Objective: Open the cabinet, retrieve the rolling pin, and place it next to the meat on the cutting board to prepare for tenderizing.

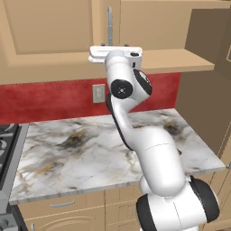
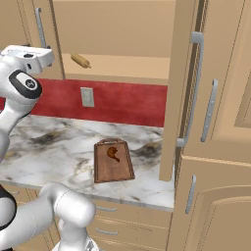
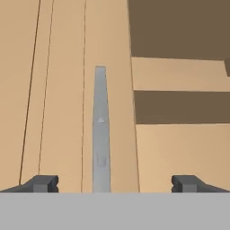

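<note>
In the hand view the gripper (image 3: 114, 183) stands wide, empty, with the cabinet (image 3: 58, 112) door's silver handle (image 3: 101, 134) rising between its fingertips (image 3: 42, 183). The rolling pin (image 2: 80, 61) lies upper left in the right base view, on the cabinet floor; the handle's lower end is cut off.

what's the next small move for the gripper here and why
Probably ease the open gripper forward so its fingertips straddle the left door's handle, then close. The right door already stands open, with the rolling pin lying on the cabinet floor, but the left door looks shut and the handle sits between the fingertips, slightly left of centre.
</note>
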